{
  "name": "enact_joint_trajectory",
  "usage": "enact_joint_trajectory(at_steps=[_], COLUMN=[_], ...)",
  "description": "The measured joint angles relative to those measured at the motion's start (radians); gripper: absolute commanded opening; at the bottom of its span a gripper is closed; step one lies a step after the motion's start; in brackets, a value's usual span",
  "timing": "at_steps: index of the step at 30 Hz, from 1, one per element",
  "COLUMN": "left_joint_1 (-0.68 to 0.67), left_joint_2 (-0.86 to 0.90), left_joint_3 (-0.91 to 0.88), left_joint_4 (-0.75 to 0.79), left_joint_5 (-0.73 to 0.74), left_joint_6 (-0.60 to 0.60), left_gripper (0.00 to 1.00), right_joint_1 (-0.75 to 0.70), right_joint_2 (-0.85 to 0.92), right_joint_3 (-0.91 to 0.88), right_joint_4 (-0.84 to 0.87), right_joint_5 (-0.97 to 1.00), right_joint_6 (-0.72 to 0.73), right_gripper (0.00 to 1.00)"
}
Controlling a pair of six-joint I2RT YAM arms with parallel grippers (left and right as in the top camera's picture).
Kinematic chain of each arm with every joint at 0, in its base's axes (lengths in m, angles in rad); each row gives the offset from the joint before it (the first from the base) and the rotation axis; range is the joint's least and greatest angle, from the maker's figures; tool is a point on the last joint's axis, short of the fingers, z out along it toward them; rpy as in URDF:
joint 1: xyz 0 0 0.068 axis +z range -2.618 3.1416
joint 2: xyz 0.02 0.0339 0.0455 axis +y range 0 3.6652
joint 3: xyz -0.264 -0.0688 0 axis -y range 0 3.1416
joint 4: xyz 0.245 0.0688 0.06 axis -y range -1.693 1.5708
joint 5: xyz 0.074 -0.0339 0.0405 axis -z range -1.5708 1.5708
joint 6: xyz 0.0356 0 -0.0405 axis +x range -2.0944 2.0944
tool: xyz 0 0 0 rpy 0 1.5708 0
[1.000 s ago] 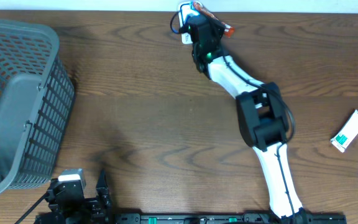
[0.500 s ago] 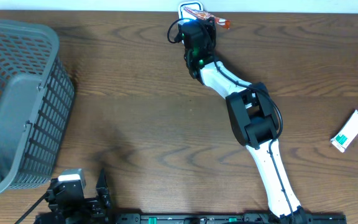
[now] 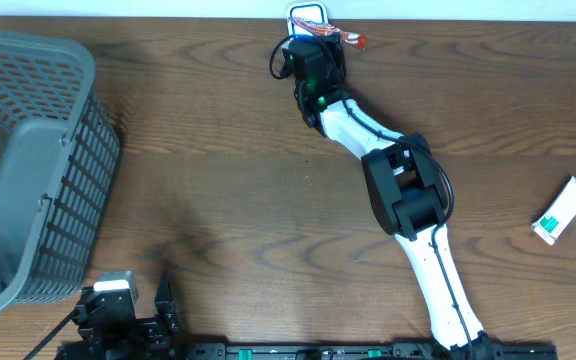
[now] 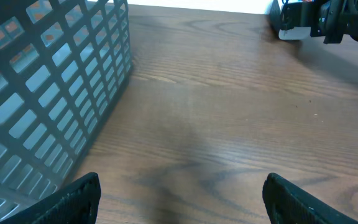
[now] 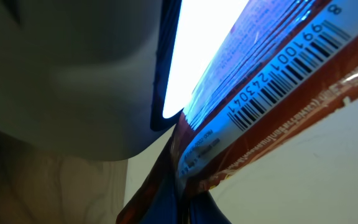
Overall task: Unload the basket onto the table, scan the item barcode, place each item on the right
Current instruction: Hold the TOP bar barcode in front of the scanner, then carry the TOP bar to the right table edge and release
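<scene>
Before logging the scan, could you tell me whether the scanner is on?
On: the scanner window glows white-blue beside the packet's barcode.

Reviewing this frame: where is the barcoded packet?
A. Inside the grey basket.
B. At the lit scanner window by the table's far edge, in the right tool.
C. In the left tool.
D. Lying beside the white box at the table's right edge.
B: the right wrist view shows the barcoded packet right beside the glowing window of the scanner, and overhead the right tool sits at that scanner.
</scene>
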State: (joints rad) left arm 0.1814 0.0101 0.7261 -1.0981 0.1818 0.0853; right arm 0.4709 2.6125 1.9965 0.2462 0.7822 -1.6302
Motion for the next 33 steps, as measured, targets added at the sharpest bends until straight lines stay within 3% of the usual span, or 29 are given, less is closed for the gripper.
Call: enact_joint_trajectory(at_steps=[8, 13, 24, 30, 33], left_joint_1=[0.000, 0.000, 0.000, 0.000, 0.000], left_joint_2=[0.000, 0.000, 0.000, 0.000, 0.000], left_joint_3=[0.000, 0.000, 0.000, 0.000, 0.000], left_joint_4=[0.000, 0.001, 0.001, 0.001, 0.000], left_joint_5=[0.000, 0.000, 0.000, 0.000, 0.000], left_joint_6=[0.000, 0.000, 0.000, 0.000, 0.000], left_gripper=[0.84, 0.84, 0.84, 0.84, 0.84], right_joint_1=[0.008, 0.028, 0.040, -0.149, -0.291], right_joint_2=[-0.003, -0.070, -0.531, -0.600, -0.581], right_joint_3=[0.003, 0.003, 0.016, 0.025, -0.007], right_joint_4=[-0.114, -0.356, -1.080, -1.387, -1.445], right_joint_5=[0.015, 0.001, -0.178, -0.364, -0.418], right_joint_6=[0.013, 0.132, 0.735, 1.053, 1.175], right_gripper=[0.01, 0.01, 0.01, 0.01, 0.01])
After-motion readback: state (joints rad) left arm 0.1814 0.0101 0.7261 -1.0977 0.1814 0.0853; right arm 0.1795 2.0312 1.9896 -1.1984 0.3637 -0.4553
